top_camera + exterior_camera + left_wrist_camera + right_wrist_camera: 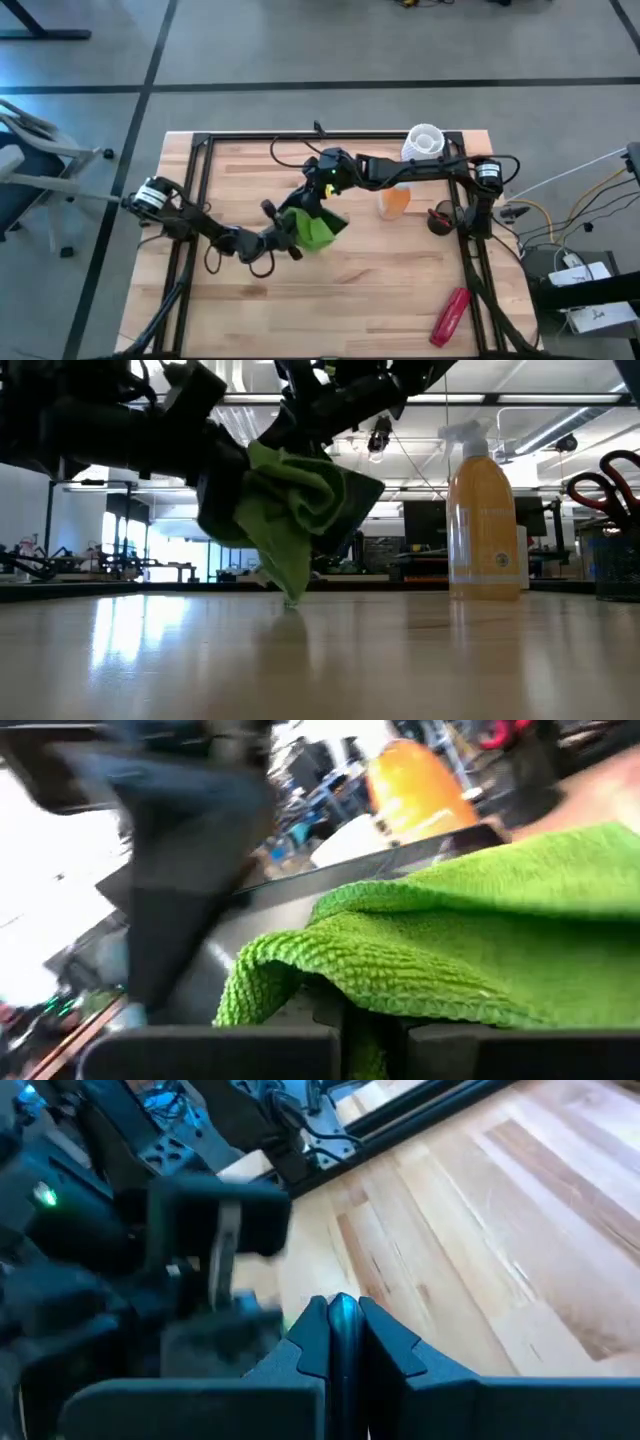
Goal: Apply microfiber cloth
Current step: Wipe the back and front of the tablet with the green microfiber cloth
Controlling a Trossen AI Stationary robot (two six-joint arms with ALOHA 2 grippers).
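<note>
Mid-worktop we see the microfiber cloth [316,229] raised — only its lowest tip touching the wood — with the left gripper [290,237] jaws clamped on it; the right gripper [340,1315] hovers beside, jaws closed on a dark, flat panel.

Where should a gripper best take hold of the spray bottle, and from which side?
Probably around the wide orange body of the bottle, coming in level from the side. The bottle stands upright, so its round body offers two opposite sides, while the white trigger head on top would hinder a grasp from above.
</note>
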